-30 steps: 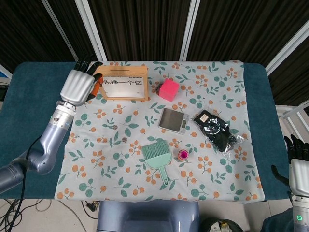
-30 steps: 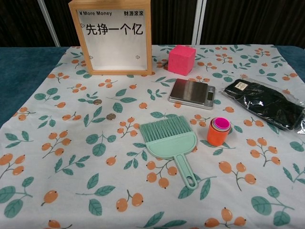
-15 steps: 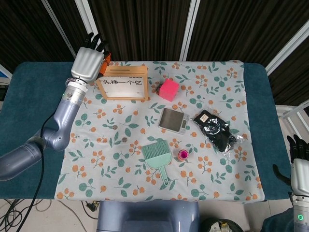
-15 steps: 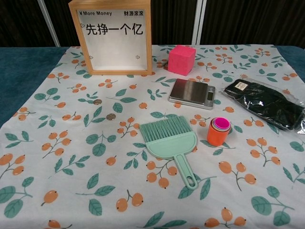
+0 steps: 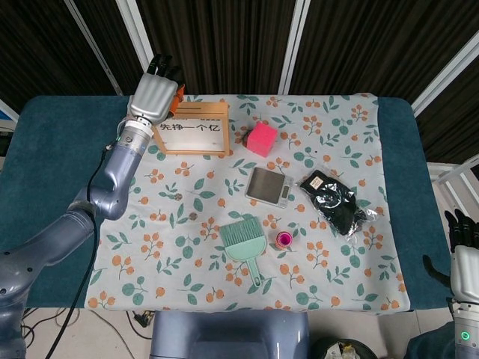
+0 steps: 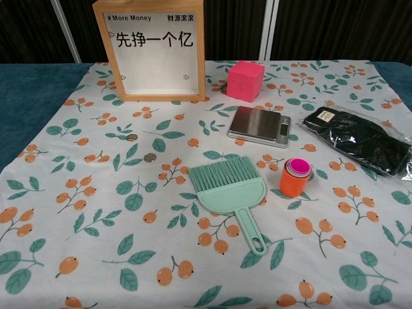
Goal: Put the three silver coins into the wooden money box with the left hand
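Two coins lie on the table: one coin (image 6: 131,137) and another coin (image 6: 150,157), both near-side of the wooden money box (image 5: 192,129). Left hand (image 5: 155,97) hovers over the box's top-left corner; whether its fingers pinch a coin, I cannot tell. Right hand (image 5: 465,262) is far off.

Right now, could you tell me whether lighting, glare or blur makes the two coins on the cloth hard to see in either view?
Head view: light is even with soft shadows, but the coins are tiny, dull specks among the printed berries. Chest view: sharp and evenly lit, no strong glare; the coins show clearly, and the scale has only a mild sheen.
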### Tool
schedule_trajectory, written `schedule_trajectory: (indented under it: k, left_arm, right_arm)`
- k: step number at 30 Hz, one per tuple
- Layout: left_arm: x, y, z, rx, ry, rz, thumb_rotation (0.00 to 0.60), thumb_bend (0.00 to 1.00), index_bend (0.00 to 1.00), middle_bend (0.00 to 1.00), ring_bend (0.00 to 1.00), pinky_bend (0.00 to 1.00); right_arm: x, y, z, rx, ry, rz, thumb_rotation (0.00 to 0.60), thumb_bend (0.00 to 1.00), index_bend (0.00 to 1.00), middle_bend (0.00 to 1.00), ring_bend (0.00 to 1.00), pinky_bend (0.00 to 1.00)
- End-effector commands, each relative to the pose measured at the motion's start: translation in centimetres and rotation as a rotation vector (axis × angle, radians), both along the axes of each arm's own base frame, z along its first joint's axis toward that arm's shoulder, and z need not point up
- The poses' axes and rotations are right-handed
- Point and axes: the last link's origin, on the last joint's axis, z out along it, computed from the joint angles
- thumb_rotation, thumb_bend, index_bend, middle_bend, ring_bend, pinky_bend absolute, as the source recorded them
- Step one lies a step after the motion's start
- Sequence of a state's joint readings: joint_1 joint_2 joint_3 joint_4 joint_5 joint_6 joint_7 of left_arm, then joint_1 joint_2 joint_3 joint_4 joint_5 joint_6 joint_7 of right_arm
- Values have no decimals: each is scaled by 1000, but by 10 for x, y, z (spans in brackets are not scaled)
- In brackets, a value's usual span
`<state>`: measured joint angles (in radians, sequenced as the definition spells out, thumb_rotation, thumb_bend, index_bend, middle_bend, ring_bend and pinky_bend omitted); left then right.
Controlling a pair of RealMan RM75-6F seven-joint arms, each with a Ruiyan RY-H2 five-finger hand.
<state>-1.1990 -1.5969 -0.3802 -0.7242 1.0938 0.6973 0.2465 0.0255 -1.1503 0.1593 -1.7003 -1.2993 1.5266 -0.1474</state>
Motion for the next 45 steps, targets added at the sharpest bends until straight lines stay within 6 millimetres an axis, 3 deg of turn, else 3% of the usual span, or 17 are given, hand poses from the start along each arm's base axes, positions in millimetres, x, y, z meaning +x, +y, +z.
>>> schedule_trajectory:
  k: [1,13,45]
  left_arm:
    - [3,3,-9,-13,8,2,600,464,666,193,0,0]
    - [9,8,-22,-9,45,-4,600,429,658,192,0,0]
    - [11,9,-28,4,89,-11,600,345,555,178,0,0]
  right_arm:
    - [0,0,0,-3,-2,-3,600,358,27,20,23,0]
    - [-1,-1,2,-15,-7,-11,600,356,27,21,23,0]
    - [-2,-1,3,-29,-12,-29,600,358,27,21,24,0]
